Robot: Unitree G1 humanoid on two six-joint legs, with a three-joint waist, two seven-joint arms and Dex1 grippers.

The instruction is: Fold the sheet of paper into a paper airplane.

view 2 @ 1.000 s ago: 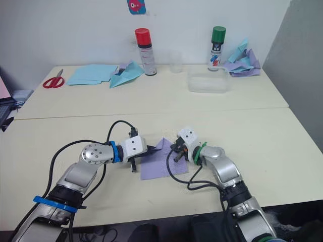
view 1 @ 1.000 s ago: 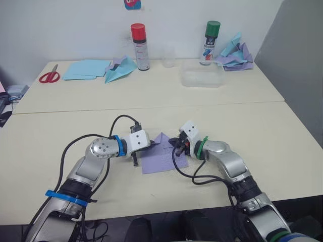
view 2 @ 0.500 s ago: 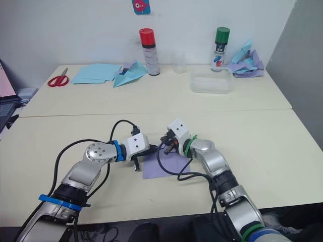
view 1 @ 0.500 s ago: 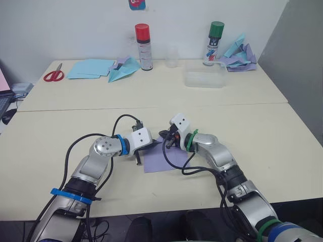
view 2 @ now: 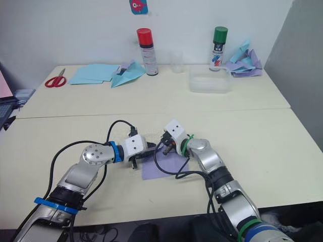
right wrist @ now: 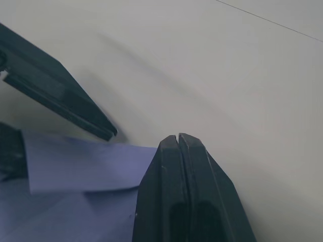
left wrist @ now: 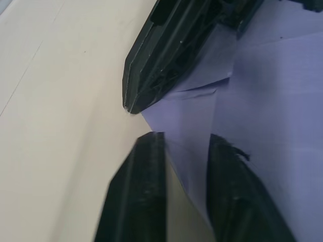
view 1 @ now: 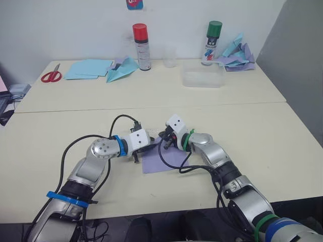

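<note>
Cream tabletop (view 1: 282,151): thin pale lavender sheet of paper (view 1: 161,159) lies flat at the near-centre. Left gripper (left wrist: 184,166) is parted, fingers straddling the sheet's left edge. Right gripper (right wrist: 177,143) is clenched with nothing between its fingers, its tip over the far corner.

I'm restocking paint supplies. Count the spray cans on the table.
2. A white spray can with a red cap stands at the table's far edge beside the light blue paper plane; a white spray can with a green cap stands to its right, behind the clear plastic tray.
</note>
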